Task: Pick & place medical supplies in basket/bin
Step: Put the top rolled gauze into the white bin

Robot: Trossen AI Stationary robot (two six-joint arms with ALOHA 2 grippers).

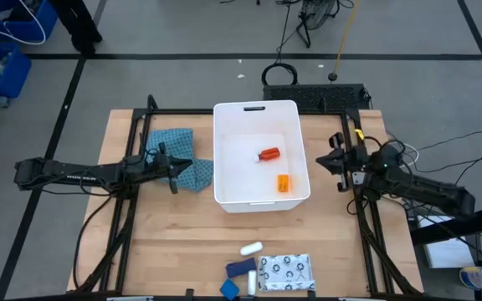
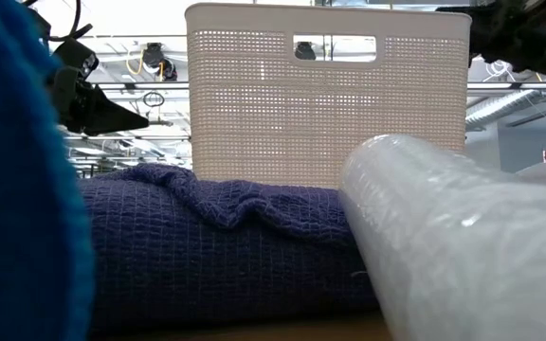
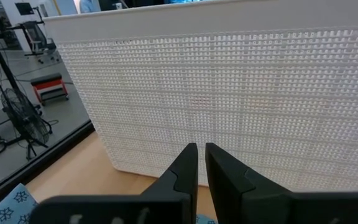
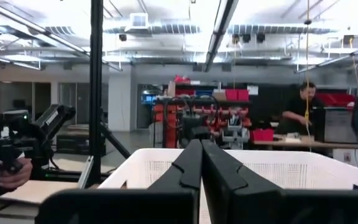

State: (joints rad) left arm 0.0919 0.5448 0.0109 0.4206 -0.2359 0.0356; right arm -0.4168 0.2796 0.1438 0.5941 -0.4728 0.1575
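Observation:
The white bin [image 1: 221, 159] stands mid-table; its handle slot is in the far rim. A red bottle with a white cap [image 1: 269, 154] and an orange pill bottle [image 1: 284, 183] lie on its floor. At the near edge lie a white tube [image 1: 251, 248], blue pieces [image 1: 241, 267] and a flat patterned pouch [image 1: 284, 272]. My left gripper [image 1: 192, 167] hovers shut over the teal cloth, pointing at the bin's left wall [image 3: 229, 93]. My right gripper [image 1: 319, 163] is shut and raised just right of the bin, level with its rim [image 4: 278, 163].
A teal patterned cloth [image 1: 174, 155] lies flat left of the bin, under my left gripper. In the low view the near-edge items fill the foreground and hide the bin's base [image 2: 328, 95]. A black frame borders the table. People stand in the room behind.

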